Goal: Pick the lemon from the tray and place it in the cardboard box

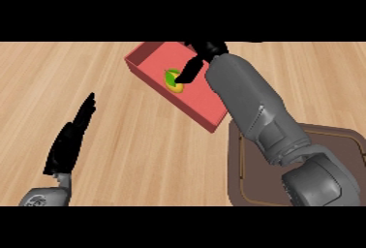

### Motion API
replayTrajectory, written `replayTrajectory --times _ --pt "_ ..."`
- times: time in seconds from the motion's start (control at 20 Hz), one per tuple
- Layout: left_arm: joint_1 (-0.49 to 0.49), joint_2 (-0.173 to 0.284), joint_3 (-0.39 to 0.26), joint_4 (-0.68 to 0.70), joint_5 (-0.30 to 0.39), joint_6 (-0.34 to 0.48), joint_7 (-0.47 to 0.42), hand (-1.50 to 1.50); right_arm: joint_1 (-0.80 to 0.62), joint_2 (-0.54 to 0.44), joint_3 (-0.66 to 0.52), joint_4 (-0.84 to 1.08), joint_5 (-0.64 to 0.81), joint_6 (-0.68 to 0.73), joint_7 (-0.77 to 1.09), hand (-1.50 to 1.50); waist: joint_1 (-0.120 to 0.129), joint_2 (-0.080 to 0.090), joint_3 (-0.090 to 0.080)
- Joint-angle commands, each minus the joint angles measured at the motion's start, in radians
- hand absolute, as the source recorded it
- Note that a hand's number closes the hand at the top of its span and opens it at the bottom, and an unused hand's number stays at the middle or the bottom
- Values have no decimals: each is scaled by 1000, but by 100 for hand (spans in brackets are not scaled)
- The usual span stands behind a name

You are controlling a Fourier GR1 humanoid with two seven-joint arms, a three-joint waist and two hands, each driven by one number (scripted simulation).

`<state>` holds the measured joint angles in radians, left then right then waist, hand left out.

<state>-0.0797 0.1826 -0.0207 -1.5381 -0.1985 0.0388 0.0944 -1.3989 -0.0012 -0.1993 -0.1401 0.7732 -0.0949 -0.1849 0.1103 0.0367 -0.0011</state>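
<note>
Right hand (202, 57): black, reaching from the grey forearm out over the red box; the thumb or a finger curls down onto the lemon, pinching at it from the side nearest the forearm. The rest of the fingers are bunched above, at the far rim of the box, and hard to tell apart.
Lemon (172, 80): small, yellow with a green patch, sitting inside the red box just under and to the left of the right hand's fingertip, touching it. Most of it shows on the side away from the hand.
Red box (154, 52): open-topped, low-walled, set askew on the counter; the right forearm crosses its right part and hides that rim.
Tray (336, 140): dark brown with a thin pale line round its inner edge, below the right hand, under the elbow end of the right forearm.
Left hand (71, 138): fingers straight and pressed together, pointing up, holding nothing, well apart from the box, left of it.
Counter (143, 150): light wood grain.
</note>
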Motion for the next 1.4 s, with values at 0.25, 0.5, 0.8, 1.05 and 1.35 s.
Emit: replayTrajectory --times 0.25,0.5,0.8,1.05,1.35 --pt "-49 9 25 33 10 -5 8 0 0 1 -200 -54 -215 -141 -64 -150 2 6 1" --pt "-19 25 27 -7 8 -13 26 0 32 -35 -330 -88 -341 -80 -144 -150 -18 -1 3" --pt "20 7 32 -20 8 9 16 0 71 -183 -411 -85 -411 -52 -148 -150 -33 -6 2" --pt "60 -12 15 -1 -3 16 -48 0 124 -344 -455 -75 -444 43 -173 -150 -30 2 3" --pt "19 3 27 15 0 4 -29 0 194 -458 -467 -56 -455 178 -245 -150 -25 9 4"
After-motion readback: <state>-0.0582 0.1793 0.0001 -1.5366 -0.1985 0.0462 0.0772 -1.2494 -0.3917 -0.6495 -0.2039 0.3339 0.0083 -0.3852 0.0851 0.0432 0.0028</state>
